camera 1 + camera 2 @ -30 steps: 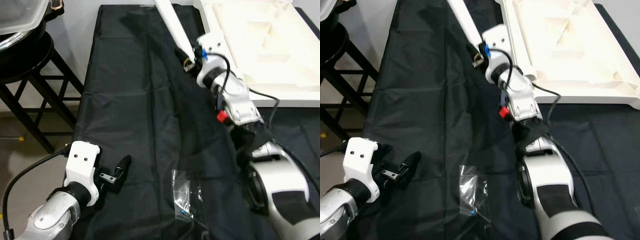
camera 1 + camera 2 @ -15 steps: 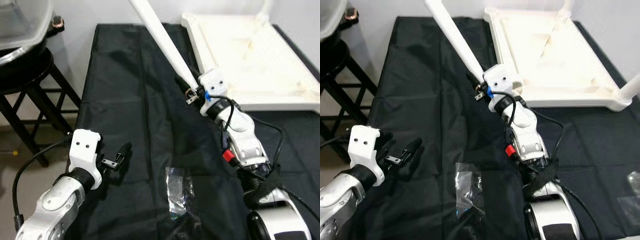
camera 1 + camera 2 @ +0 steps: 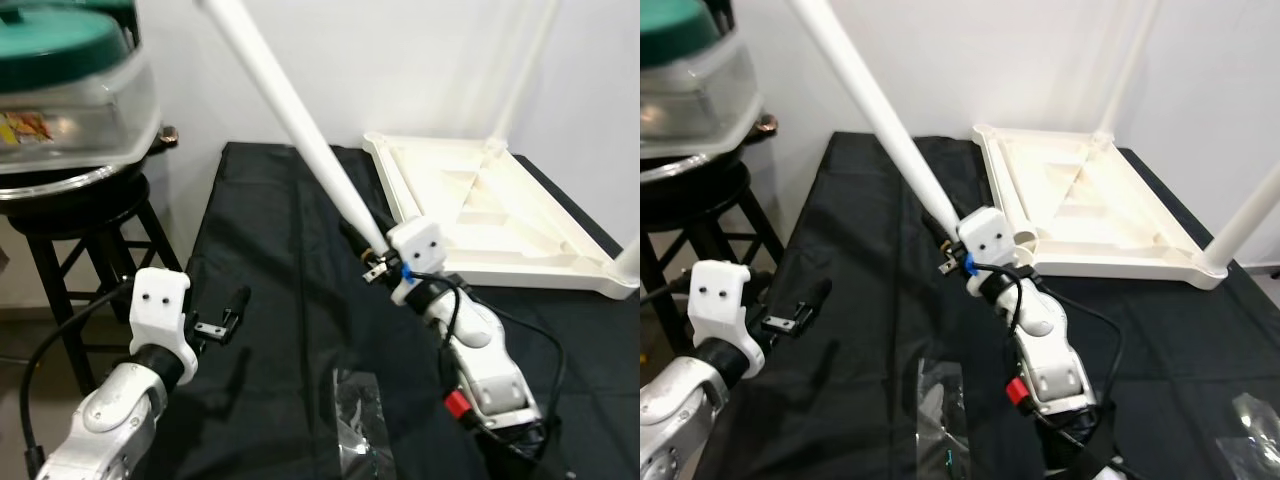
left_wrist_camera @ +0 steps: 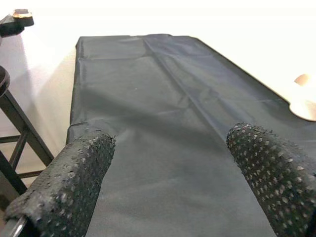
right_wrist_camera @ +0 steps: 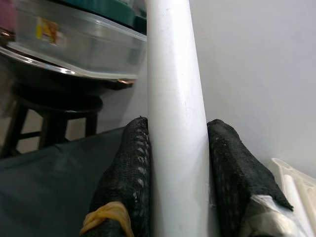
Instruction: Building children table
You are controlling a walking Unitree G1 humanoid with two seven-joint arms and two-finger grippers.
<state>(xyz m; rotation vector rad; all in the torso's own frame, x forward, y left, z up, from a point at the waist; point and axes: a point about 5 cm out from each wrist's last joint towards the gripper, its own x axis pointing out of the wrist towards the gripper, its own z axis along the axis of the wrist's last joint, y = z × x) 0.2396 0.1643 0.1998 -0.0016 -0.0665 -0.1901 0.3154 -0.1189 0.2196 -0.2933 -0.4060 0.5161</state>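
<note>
Between the two black fingers (image 5: 128, 177) of the right end effector (image 3: 362, 243): a long white round table leg (image 3: 290, 115), clamped near its lower end and slanting up and away toward the robot's left, its top out of frame. Held raised off the black cloth-covered counter (image 3: 280, 240), most likely so the free end can be swung toward a socket of the white plastic tabletop (image 3: 480, 210). Grasp tight on both sides, as seen along the wrist, with the leg running straight out between the pads; gripped low, probably to leave the long part free for steering, though a long lever like this could twist in the fingers.

Just to the right, lying upside down with ribs and rim facing up: that tabletop, placed so for the legs to go in from above. One thin white leg (image 3: 1130, 65) already standing upright from its far corner, another (image 3: 1248, 215) rising from the near right corner; so part of the assembly apparently done, this leg yet to be seated.

Nearer the robot, flat on the cloth: a clear plastic bag (image 3: 358, 420), perhaps for small hardware, contents too small to tell. Another clear bag (image 3: 1252, 420) at the right edge.

Low on the left, hovering over the cloth's edge: the left end effector (image 3: 232, 312), fingers spread apart and empty, seemingly kept ready to steady the leg.

Beyond, off the counter's left: a black wooden stool (image 3: 90, 215) carrying a clear plastic container with a green lid (image 3: 70, 75).
</note>
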